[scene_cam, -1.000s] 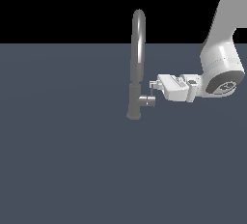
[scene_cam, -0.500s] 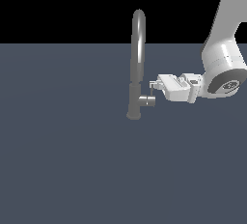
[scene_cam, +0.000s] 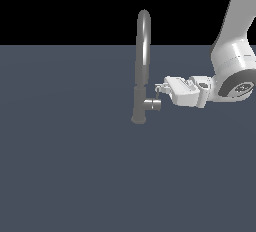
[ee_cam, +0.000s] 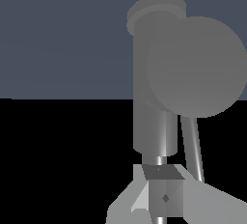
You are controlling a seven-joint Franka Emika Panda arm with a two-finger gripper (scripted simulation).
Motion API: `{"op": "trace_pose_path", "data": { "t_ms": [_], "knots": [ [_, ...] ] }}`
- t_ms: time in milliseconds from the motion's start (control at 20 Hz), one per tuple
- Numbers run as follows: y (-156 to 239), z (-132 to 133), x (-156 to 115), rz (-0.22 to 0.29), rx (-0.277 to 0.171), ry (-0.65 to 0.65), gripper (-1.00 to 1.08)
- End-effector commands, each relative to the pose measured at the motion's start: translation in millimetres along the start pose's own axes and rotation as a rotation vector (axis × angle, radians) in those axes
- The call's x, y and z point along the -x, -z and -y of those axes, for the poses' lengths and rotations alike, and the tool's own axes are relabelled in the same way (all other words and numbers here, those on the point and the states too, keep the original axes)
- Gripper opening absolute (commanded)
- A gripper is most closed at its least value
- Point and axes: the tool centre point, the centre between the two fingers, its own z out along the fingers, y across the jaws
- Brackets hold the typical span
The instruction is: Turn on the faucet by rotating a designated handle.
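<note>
Exterior view shows a tall, slim, grey brushed-metal gooseneck faucet (scene_cam: 142, 66) standing upright on a flat slate-blue surface (scene_cam: 65, 166), roughly at the picture's centre. A short grey metal cylindrical handle (scene_cam: 152, 104) juts from the faucet's thicker lower body toward the exterior view's right. The white robot arm (scene_cam: 232, 58) reaches in from that right side, and its white gripper (scene_cam: 159, 90) lies level, its tip just above the handle's outer end, close enough that touching cannot be ruled out. Compared with a second ago, the arm has shifted a little to the right while the gripper's tip has stayed almost in place by the handle; the faucet and handle look unmoved. The wrist view looks straight along the handle, whose round end face (ee_cam: 195, 66) fills much of the picture, with a thin pin beside it and the pale fingers (ee_cam: 164, 194) drawn close together, beside the pin rather than around it. Judging from this, the approach looks finished and the push to turn the handle seems under way, though the water is probably still off.
</note>
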Motion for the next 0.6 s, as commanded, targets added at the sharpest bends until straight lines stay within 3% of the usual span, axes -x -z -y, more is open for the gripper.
{"op": "trace_pose_path", "data": {
  "t_ms": [0, 400, 550],
  "knots": [
    [0, -8, 0, 0.002, 0.003, -0.003, -1.00],
    [0, -31, 0, 0.004, 0.005, -0.002, -1.00],
    [0, -28, 2, 0.000, 0.001, 0.008, -1.00]
  ]
}}
